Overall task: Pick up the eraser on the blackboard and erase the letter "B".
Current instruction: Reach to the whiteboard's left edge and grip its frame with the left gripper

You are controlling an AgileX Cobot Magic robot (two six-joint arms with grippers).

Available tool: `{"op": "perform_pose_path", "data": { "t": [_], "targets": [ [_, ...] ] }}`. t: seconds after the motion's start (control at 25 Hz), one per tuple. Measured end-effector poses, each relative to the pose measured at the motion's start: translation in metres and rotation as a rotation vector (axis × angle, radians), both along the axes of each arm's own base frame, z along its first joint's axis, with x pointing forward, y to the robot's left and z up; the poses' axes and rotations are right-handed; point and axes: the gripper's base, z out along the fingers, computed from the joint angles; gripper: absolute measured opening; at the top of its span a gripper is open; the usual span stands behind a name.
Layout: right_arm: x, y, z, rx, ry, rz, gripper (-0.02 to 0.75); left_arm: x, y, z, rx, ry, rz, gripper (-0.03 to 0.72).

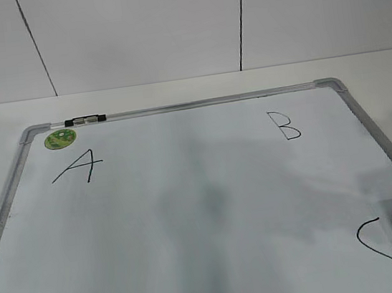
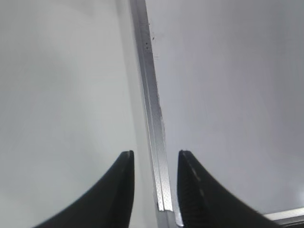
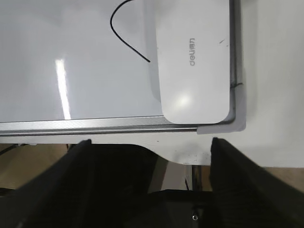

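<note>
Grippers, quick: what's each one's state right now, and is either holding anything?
Left gripper: open, empty, high above the grey metal frame.
Right gripper: open wide, empty, short of the flat white plastic eraser.

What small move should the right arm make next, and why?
Probably bring the right tool forward and down over the eraser. Its jaws are open and empty, short of the board's near frame, while the eraser lies untouched in the board's near right corner beside the C curve. The B is unerased, so the grasp comes first.
</note>
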Motion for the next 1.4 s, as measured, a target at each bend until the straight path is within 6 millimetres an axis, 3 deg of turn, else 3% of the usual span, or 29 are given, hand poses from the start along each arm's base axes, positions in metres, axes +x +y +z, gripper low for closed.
{"op": "perform_pose_path", "data": {
  "t": [0.44, 0.8, 1.4],
  "targets": [
    [0.006, -0.001, -0.005, -0.013, 0.024, 0.0, 0.584, 0.057, 0.005, -0.048, -0.024, 0.108, 0.077, 0.239],
    [0.006, -0.001, -0.005, -0.013, 0.02, -0.001, 0.584, 0.073, 0.006, -0.07, -0.013, 0.11, 0.083, 0.324],
    [0.007, -0.001, -0.005, -0.013, 0.019, -0.003, 0.584, 0.096, 0.007, -0.121, -0.003, 0.172, 0.093, 0.284]
  ]
}}
